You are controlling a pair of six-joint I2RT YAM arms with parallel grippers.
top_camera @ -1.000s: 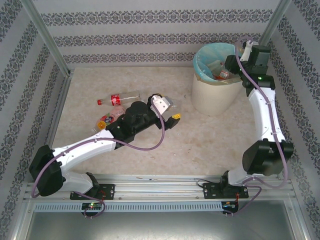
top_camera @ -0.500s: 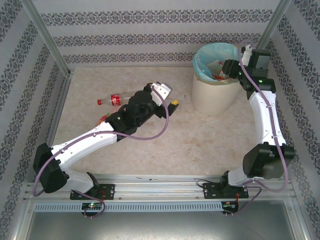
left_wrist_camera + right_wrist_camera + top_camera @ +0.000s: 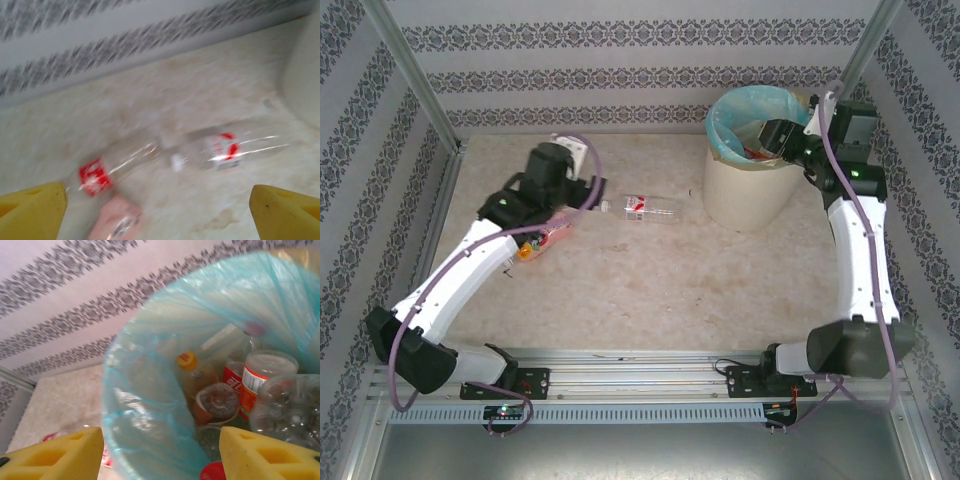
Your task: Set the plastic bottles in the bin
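- The table point(image 3: 660, 300) lies bare from 3 through 6 to 8 o'clock of its centre, giving wide passage.
- The bin point(image 3: 745, 195) blocks 1 o'clock, close to the back wall point(image 3: 620, 100).
- A clear bottle point(image 3: 650, 208) lies at 12 o'clock, with a narrow gap to the bin.
- The left arm point(image 3: 470, 265) crosses 9 to 10 o'clock, over two bottles point(image 3: 535, 245).
- The piled bottles point(image 3: 250, 385) sit low inside the bin, leaving its mouth open.

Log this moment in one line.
left gripper open, empty | right gripper open over bin | red-label bottle lying on table, left of bin
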